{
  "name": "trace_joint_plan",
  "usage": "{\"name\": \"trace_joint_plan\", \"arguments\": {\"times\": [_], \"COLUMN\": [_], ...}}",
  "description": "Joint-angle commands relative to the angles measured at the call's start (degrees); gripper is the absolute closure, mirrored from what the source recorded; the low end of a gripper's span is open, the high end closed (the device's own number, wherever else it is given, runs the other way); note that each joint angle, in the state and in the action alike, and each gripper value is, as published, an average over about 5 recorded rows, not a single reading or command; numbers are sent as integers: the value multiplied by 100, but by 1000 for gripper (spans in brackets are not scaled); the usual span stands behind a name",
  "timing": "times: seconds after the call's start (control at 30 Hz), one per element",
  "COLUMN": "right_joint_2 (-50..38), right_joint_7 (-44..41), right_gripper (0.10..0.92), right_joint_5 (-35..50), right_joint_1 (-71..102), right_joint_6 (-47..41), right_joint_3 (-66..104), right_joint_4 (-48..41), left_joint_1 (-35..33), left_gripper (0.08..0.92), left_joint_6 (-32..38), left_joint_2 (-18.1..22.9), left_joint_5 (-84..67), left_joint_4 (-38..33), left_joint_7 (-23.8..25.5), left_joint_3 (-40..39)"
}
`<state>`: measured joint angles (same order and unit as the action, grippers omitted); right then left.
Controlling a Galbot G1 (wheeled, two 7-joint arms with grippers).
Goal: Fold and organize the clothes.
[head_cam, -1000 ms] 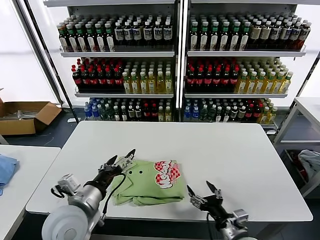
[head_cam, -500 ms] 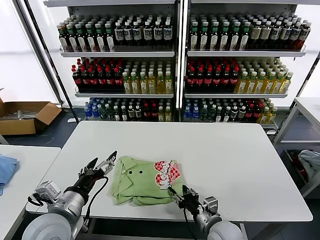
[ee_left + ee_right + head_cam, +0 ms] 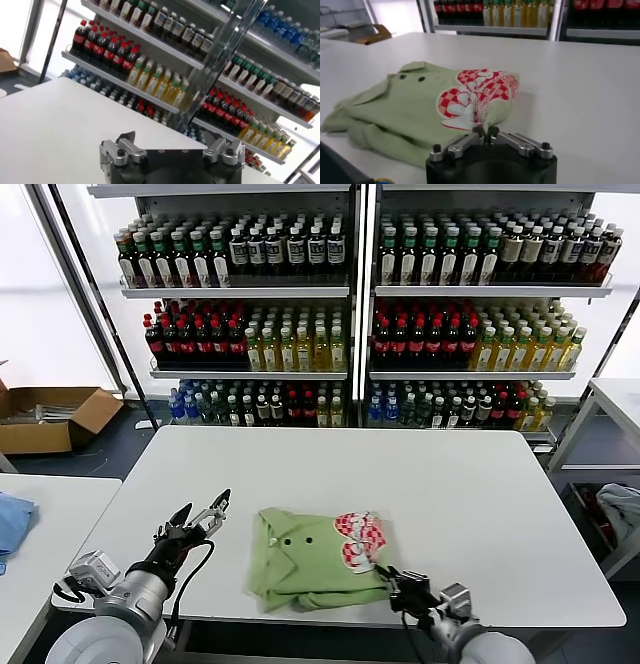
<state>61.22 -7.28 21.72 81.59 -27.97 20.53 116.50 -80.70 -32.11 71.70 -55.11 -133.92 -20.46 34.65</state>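
Right gripper (image 3: 394, 578) pinching polo shirt (image 3: 305, 559); chest print unreadable

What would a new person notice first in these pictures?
The folded green polo shirt with its red-and-white print lies on the white table, near the front edge. The right gripper is shut on its right corner, while the left gripper hovers open to its left. Behind stand shelves of bottles.

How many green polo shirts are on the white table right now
1. The folded green polo shirt lies near the white table's front edge, between the open left gripper and the right gripper, which pinches its corner.
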Motion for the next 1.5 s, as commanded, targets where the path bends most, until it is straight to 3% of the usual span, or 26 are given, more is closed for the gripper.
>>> {"name": "trace_joint_plan", "arguments": {"times": [0.03, 0.13, 0.33, 0.67, 0.83, 0.9, 1.0, 1.1, 1.5], "right_joint_2": [-604, -366, 66, 712, 864, 928, 1049, 1168, 1322], "right_joint_7": [-223, -121, -102, -169, -434, -512, -596, -645, -575], "right_gripper": [887, 865, 709, 414, 278, 232, 207, 203, 203], "right_joint_5": [308, 383, 209, 0, 147, 205, 264, 309, 189], "right_joint_1": [1279, 1474, 1958, 2017, 2130, 2126, 2023, 1922, 1793], "right_joint_6": [410, 519, 984, 1867, 2130, 2251, 2422, 2550, 2531], "right_joint_3": [1540, 1639, 1860, 2438, 2864, 3028, 3165, 3182, 2993], "right_joint_4": [501, 734, 1060, 758, 627, 556, 400, 265, 279], "left_joint_1": [1, 0, -75, -472, -719, -814, -946, -1093, -1184], "left_gripper": [177, 177, 177, 177, 177, 177, 177, 177, 177], "left_joint_6": [4, 7, 14, 549, 926, 1378, 2134, 2465, 2603], "left_joint_2": [57, 53, 42, -34, -9, 59, 235, 393, 521], "left_joint_5": [208, 309, 492, 1960, 2636, 3078, 3510, 3575, 3656], "left_joint_4": [67, 79, 42, 221, 334, 470, 665, 732, 695], "left_joint_7": [45, 86, 224, 1597, 2070, 2167, 2201, 2278, 2360], "left_joint_3": [-146, -197, -176, 317, 549, 562, 511, 488, 588]}}
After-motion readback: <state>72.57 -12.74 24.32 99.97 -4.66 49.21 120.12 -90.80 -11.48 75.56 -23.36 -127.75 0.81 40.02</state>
